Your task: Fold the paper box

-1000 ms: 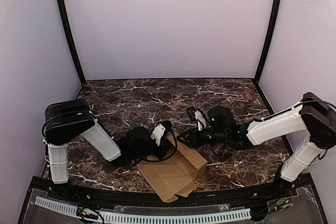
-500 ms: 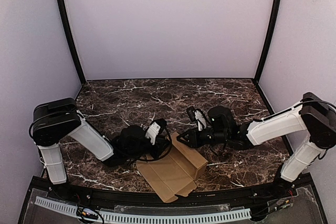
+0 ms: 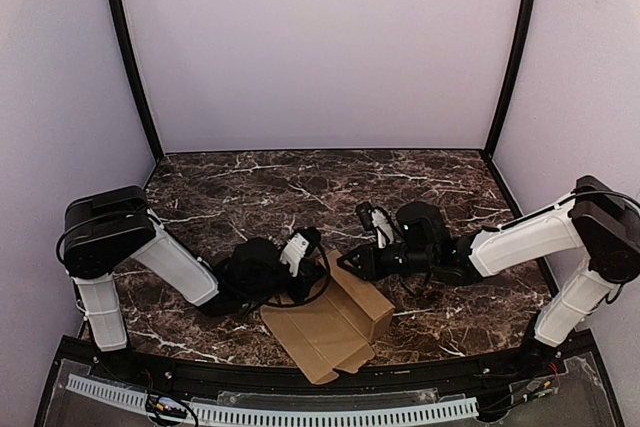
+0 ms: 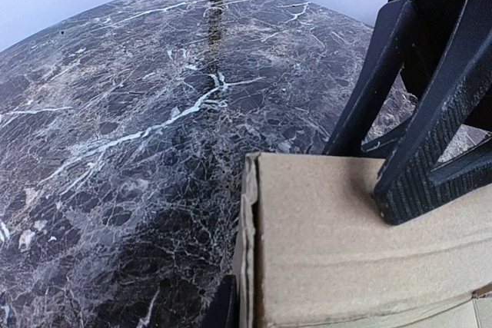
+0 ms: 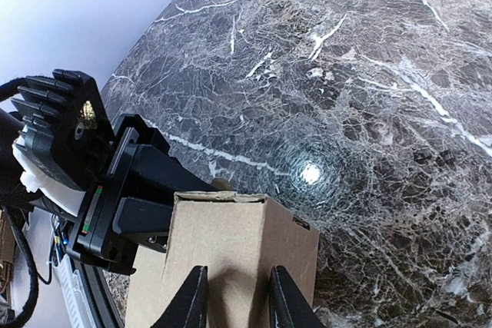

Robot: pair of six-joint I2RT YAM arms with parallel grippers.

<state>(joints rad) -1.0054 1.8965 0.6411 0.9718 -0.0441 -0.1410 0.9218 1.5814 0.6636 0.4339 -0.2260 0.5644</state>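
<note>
Between the two grippers lies one paper box point(image 3: 330, 322), its flat panel toward the near edge of the table point(image 3: 250, 187), its far part raised. We judge that a wall is being creased upright (one box, two grippers). The left gripper point(image 3: 318, 259) meets the box's far left corner; we cannot tell its grip. The right gripper point(image 5: 237, 276), fingers parted, rests against the raised wall. The next move calls for pressing that wall home without crushing it.

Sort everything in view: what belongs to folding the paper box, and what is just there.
Belongs to the job:
paper box, partly folded
left claw, at the box's far corner
right claw, set on the box's raised panel

Just there:
marble table
pale back wall
black frame posts
</note>
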